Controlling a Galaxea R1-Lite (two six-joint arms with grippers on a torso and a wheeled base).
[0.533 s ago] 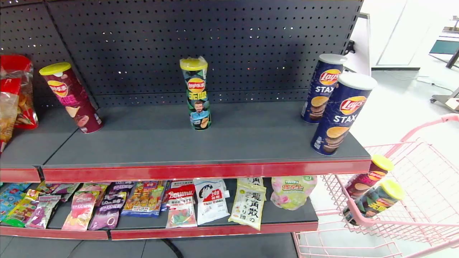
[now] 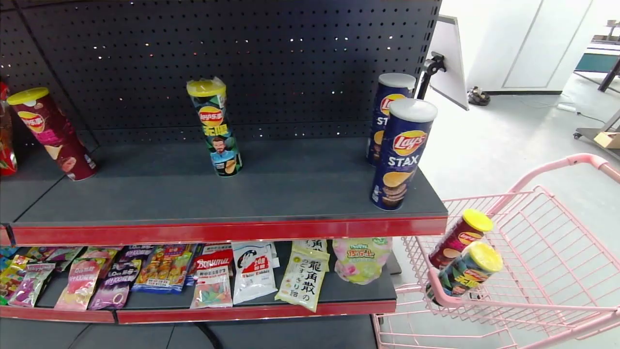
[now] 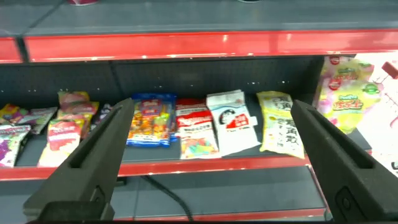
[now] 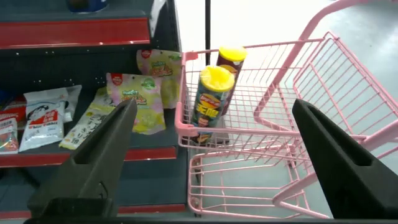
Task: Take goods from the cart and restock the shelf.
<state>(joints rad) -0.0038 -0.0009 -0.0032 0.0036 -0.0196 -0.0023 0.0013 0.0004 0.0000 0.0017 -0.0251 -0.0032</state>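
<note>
A pink wire cart (image 2: pixel 557 167) stands to the right of the shelf. Two chip cans with yellow lids lean in its near corner: a maroon can (image 2: pixel 460 237) and a dark green can (image 2: pixel 467 274). My right gripper (image 4: pixel 214 104) is open and empty, facing the cart (image 4: pixel 261 46) from a distance, with the green can (image 4: pixel 211 99) and maroon can (image 4: pixel 229 62) ahead of it. My left gripper (image 3: pixel 211 104) is open and empty, level with the lower shelf of snack bags (image 3: pixel 227 121). The upper shelf board (image 2: pixel 242 194) holds several upright cans.
On the upper shelf stand a maroon can (image 2: pixel 51 133) at the left, a green can (image 2: pixel 215 128) mid-shelf, and two blue cans (image 2: pixel 402 155) at the right end. Wide bare gaps lie between them. The lower shelf (image 2: pixel 348 291) carries a row of snack bags.
The whole head picture has shifted left, so the camera has turned right. The cans on the shelf and in the cart keep their places.
</note>
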